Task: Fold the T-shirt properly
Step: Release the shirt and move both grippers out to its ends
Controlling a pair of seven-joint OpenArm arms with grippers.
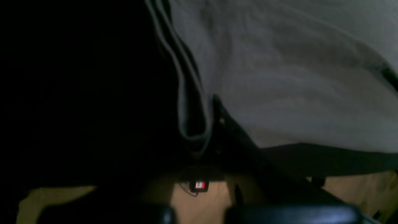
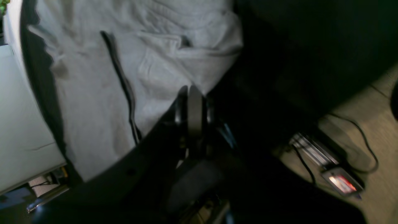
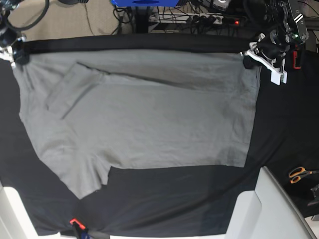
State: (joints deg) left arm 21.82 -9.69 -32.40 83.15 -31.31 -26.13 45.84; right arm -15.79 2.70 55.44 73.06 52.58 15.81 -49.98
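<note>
Both claws are clamped on the T-shirt (image 3: 144,114), the left claw (image 3: 249,56) at the hem corner at 2 o'clock, the right claw (image 3: 14,50) at the shoulder corner at 10 o'clock. That shirt lies spread across the black tabletop (image 3: 284,129). One sleeve lies folded inward near 10 o'clock; uneven pulling could bunch it and skew the fold.

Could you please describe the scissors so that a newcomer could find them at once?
Start from the black table cloth that the grey T-shirt lies on. At its far right edge in the base view lie small scissors, the only thing there with orange handles.
</note>
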